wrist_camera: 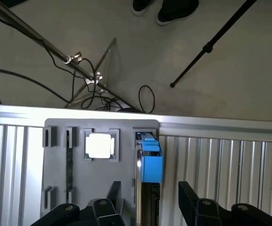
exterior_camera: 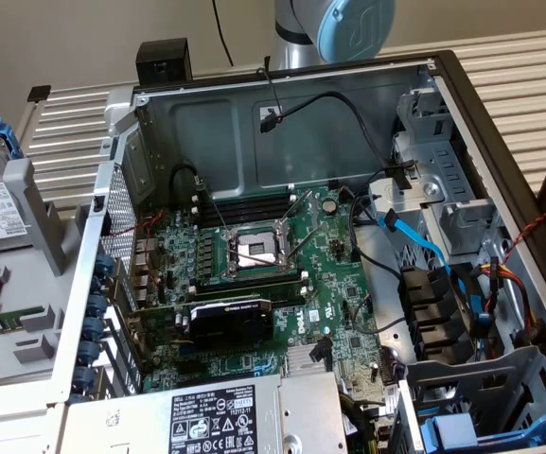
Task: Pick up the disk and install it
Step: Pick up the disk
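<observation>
Open pincer (wrist_camera: 148, 186) straddling the disk (wrist_camera: 151, 162), jaws clear of it — disk on edge in the grey holder (wrist_camera: 60, 181), square chip (wrist_camera: 99, 145) in the holder's neighbouring pocket.

Lit softly and evenly, without hard shadows. Dimmer down among the drive bays (exterior_camera: 462, 312) at the exterior view's right. Blown out to white on the square chip (wrist_camera: 98, 145); glaring along the tabletop edge (wrist_camera: 211, 123) in the wrist view.

Silver-grey arm tube (exterior_camera: 294, 38), light-blue round joint cap (exterior_camera: 353, 24) bearing pale logo; black angular fingers (wrist_camera: 188, 195), round silver screws (wrist_camera: 205, 203).
</observation>
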